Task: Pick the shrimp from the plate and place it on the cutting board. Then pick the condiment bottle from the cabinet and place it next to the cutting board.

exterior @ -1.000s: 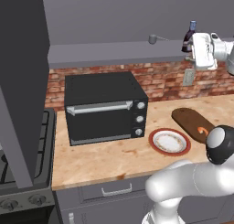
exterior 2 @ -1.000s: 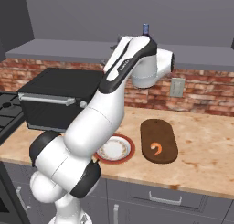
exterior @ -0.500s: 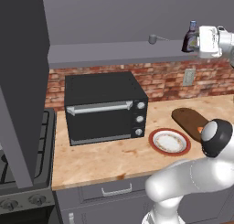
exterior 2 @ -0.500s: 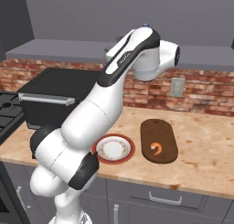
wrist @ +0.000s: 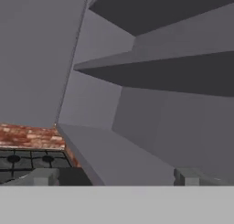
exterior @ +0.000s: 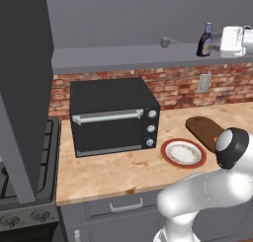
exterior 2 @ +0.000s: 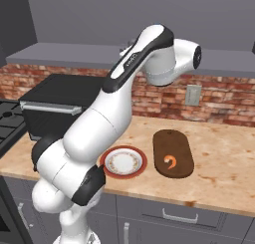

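Cabinet (exterior: 128,58) ledge: condiment bottle (exterior: 205,40) upright, claw (wrist: 114,177) spread wide, empty.

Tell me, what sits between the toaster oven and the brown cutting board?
The plate, now empty, sits on the counter between the toaster oven and the cutting board, seen in the right base view.

Orange shrimp (exterior 2: 171,162) (dark brown cutting board (exterior 2: 173,153))

Shrimp (exterior 2: 171,162) curled on dark cutting board (exterior 2: 173,140), beside red-rimmed plate (exterior 2: 123,162); condiment bottle (exterior: 205,39) upright on cabinet (exterior: 123,56) ledge.
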Controlling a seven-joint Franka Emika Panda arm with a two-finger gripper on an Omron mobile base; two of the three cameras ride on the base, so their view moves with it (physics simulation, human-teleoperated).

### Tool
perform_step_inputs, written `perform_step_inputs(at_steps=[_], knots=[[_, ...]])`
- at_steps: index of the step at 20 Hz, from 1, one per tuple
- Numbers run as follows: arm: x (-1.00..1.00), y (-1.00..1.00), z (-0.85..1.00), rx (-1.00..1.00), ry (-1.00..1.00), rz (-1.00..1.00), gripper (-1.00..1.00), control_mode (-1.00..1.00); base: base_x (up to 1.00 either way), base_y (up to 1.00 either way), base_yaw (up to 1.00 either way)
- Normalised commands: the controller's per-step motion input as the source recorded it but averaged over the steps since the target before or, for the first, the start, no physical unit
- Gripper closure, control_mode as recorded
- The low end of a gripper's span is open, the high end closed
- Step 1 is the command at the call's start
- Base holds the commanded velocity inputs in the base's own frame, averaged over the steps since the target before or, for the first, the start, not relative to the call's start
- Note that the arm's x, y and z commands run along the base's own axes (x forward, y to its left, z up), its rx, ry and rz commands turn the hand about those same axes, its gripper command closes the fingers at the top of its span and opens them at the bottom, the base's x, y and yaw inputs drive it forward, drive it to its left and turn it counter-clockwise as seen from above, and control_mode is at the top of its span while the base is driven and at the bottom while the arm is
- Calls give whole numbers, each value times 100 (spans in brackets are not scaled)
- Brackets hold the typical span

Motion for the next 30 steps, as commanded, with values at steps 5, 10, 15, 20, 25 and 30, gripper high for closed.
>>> perform_step_inputs(at_steps=[5, 10, 15, 20, 25, 30], knots=[[0, -10, 7, 0, 3, -16, -100, -100, 0, 0, 0], [4, -5, 0, 0, 0, -16, -100, -100, 0, 0, 0], [10, -5, 0, 3, 0, -16, -100, -100, 0, 0, 0], [16, -5, 0, 12, 1, -10, -100, -100, 0, 0, 0], [20, -7, 0, 15, 0, -5, -100, -100, 0, 0, 0], [11, -17, 0, 9, 0, -2, -100, -100, 0, 0, 0]])
